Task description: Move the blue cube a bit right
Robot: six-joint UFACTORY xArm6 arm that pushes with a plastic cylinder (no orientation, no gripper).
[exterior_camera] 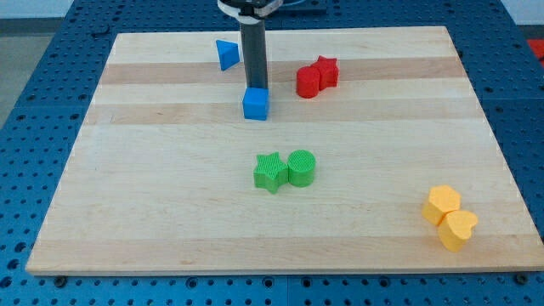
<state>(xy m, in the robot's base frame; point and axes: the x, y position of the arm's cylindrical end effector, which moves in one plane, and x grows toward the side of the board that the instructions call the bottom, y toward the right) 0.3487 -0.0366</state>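
Observation:
The blue cube (pixel 255 104) sits on the wooden board (pixel 170 212), left of centre in the upper half. My tip (pixel 254 87) comes down from the view's top and ends right at the cube's top edge, just behind it and touching or nearly touching it. A blue triangular block (pixel 225 54) lies up and to the left of the rod.
A red cylinder (pixel 308 82) and a red star (pixel 325 70) sit together right of the cube. A green star (pixel 270 171) and a green cylinder (pixel 301 167) sit mid-board. A yellow hexagon (pixel 442 204) and a yellow heart (pixel 457 229) sit at the bottom right.

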